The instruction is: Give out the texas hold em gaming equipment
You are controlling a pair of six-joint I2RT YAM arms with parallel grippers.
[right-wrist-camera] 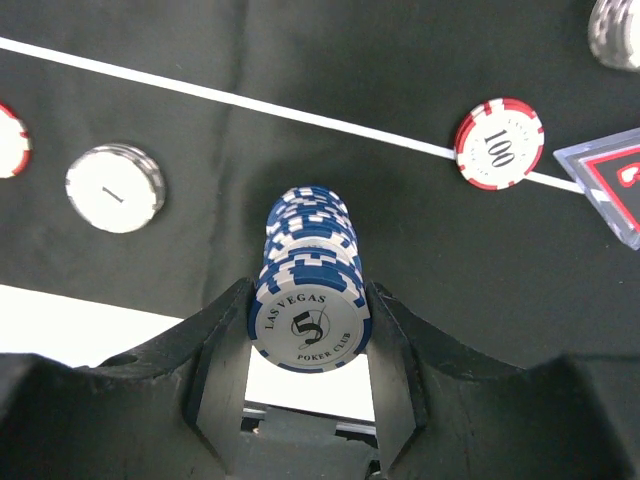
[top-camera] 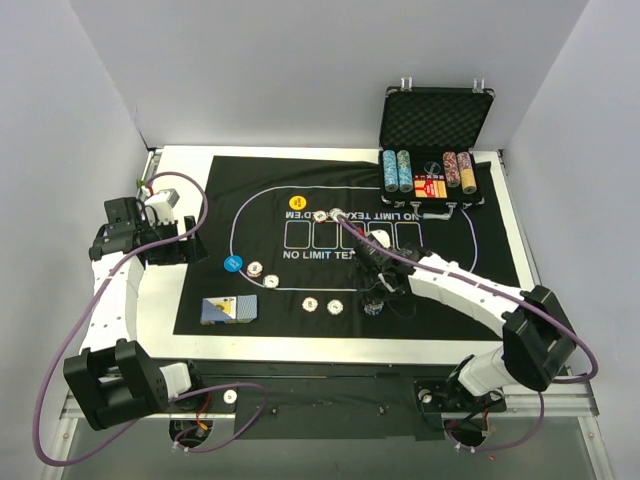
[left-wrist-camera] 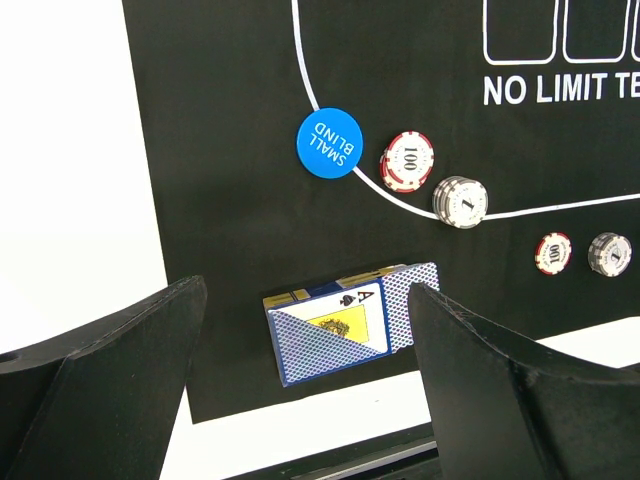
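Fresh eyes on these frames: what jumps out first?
The right gripper pinches a stack of blue 5 chips at the near edge of the black mat. Left of it, a blue SMALL BLIND button sits beyond two card decks; the open case of chips stands at the far right.

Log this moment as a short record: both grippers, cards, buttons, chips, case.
left gripper: open, empty, left of the mat
right gripper: shut on blue chips, over the mat; contact with the mat unclear
cards: two packs, near left corner of the mat
blue button: on the mat, beside 100 chips
1 chips: small stack next to the 100 chips
yellow button: on the mat, far side
case: open, chip rows inside
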